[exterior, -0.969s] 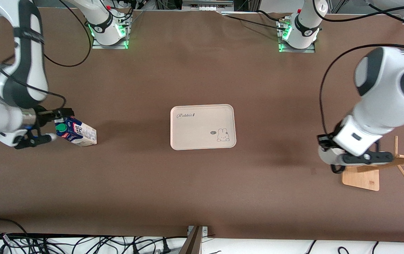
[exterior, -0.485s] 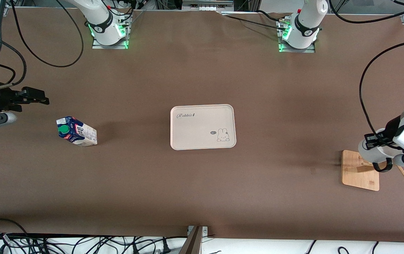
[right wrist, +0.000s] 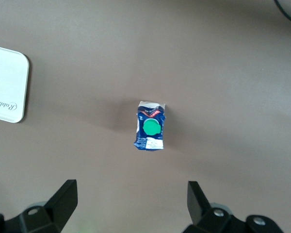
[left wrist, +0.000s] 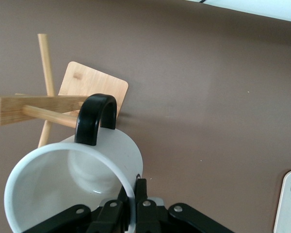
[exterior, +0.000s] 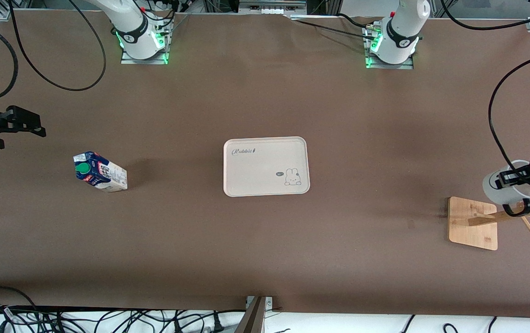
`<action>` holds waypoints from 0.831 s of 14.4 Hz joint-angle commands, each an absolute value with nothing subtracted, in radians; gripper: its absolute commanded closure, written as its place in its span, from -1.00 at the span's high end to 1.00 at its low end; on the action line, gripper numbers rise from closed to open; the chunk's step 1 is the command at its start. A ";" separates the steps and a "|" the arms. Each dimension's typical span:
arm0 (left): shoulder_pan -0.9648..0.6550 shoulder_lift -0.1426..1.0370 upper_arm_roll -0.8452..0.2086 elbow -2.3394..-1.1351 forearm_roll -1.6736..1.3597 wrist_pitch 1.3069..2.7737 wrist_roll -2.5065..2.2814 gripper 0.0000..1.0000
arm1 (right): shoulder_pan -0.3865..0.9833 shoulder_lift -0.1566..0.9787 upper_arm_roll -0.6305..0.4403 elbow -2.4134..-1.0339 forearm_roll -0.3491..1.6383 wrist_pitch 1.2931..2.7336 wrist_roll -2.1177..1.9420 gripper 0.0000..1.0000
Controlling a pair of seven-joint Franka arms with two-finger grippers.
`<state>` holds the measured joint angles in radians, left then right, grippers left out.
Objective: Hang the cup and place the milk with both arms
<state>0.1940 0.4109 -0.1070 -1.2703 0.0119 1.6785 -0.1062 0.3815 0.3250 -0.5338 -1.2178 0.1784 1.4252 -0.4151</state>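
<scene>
The milk [exterior: 100,172] stands on the table toward the right arm's end, its green cap up; it also shows in the right wrist view [right wrist: 150,132]. My right gripper [exterior: 41,126] is open and empty, high over the table edge beside the milk, its jaws wide apart [right wrist: 131,194]. My left gripper [exterior: 517,177] is shut on the rim of the white cup [exterior: 501,188]. In the left wrist view my left gripper [left wrist: 134,191] pinches the cup's wall [left wrist: 106,155]. The black handle [left wrist: 94,119] is at a peg of the wooden rack [left wrist: 9,109].
A cream tray [exterior: 266,166] with a rabbit print lies mid-table; its corner shows in the right wrist view [right wrist: 7,92]. The rack's square wooden base [exterior: 473,223] sits toward the left arm's end. Cables run along the table's edges.
My right gripper has let go of the milk and drawn up and away toward the table edge; the milk stayed put. My left arm has moved outward with the cup, uncovering the rack.
</scene>
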 commanded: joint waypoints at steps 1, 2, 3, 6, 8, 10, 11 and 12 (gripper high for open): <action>0.222 0.403 -0.115 -1.266 -0.006 1.657 -0.081 -1.00 | 0.180 0.272 -0.340 -1.230 0.163 1.420 -0.437 1.00; 0.239 0.403 -0.115 -1.267 -0.006 1.652 -0.081 -1.00 | 0.119 0.262 -0.254 -1.239 0.116 1.424 -0.433 1.00; 0.248 0.406 -0.115 -1.269 -0.008 1.652 -0.081 -1.00 | 0.079 0.256 -0.179 -1.261 0.036 1.430 -0.428 1.00; 0.252 0.408 -0.114 -1.282 0.006 1.635 -0.081 -0.53 | -0.018 0.221 -0.052 -1.337 -0.038 1.491 -0.372 1.00; 0.250 0.408 -0.115 -1.287 -0.003 1.614 -0.067 1.00 | -0.023 0.215 -0.045 -1.393 -0.061 1.525 -0.357 1.00; 0.245 0.402 -0.129 -1.287 0.009 1.586 -0.069 1.00 | -0.028 0.200 -0.044 -1.428 -0.063 1.546 -0.356 1.00; 0.238 0.399 -0.133 -1.279 0.011 1.548 -0.068 1.00 | -0.028 0.196 -0.044 -1.431 -0.060 1.551 -0.357 1.00; 0.224 0.396 -0.136 -1.275 0.009 1.505 -0.069 1.00 | -0.028 0.192 -0.044 -1.428 -0.046 1.554 -0.357 1.00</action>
